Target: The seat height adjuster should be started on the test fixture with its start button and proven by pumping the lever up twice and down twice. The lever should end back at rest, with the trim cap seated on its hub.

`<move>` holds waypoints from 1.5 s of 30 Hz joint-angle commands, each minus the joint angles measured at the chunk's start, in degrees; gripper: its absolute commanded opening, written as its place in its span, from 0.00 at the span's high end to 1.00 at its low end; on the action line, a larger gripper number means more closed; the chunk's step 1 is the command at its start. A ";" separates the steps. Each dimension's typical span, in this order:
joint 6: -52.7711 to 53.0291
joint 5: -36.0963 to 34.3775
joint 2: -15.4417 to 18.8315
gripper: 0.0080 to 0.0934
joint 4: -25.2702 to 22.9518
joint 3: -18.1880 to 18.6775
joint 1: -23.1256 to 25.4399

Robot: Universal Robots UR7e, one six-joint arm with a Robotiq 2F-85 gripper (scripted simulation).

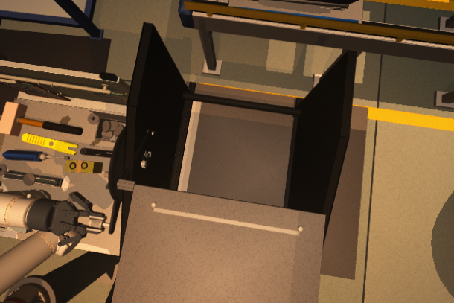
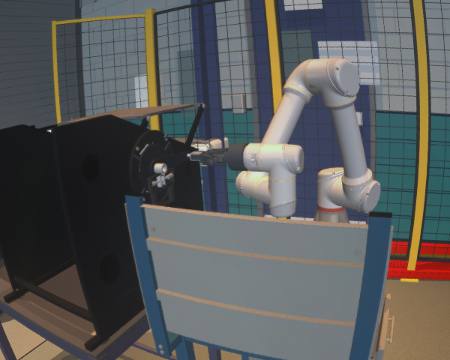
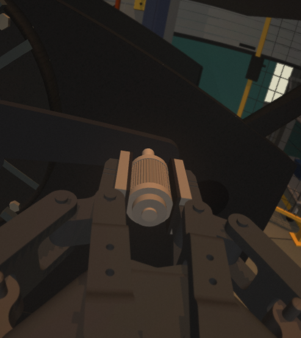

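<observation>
The black seat frame [image 2: 62,201] stands on the fixture, with the round adjuster hub [image 2: 151,166] on its side wall. The dark lever [image 2: 175,157] reaches out from the hub toward the arm. At its end sits a ribbed, light-coloured handle knob [image 3: 150,186]. The knob is gripped by my gripper [image 3: 151,176], which is closed around it. From above, the gripper [image 1: 98,221] is at the left front corner of the frame, beside the lever's end. A small pale pin [image 2: 160,168] sticks out at the hub. I cannot make out the trim cap or the start button.
A grey slatted panel on blue posts [image 2: 256,279] stands in front of the arm. A tool tray [image 1: 52,148] with a mallet, yellow tool and screwdriver lies left of the frame. A thin black rod [image 2: 194,124] leans up behind the lever. Yellow mesh fencing surrounds the cell.
</observation>
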 commanded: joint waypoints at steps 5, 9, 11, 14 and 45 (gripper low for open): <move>0.00 -0.07 -0.04 0.92 -0.02 -0.01 -0.03; 0.00 -0.07 -0.04 1.00 -0.02 -0.01 -0.03; 0.00 -0.07 -0.04 1.00 -0.02 -0.01 -0.03; 0.00 -0.07 -0.04 1.00 -0.02 -0.01 -0.03; 0.00 -0.16 0.02 1.00 0.01 -0.09 0.06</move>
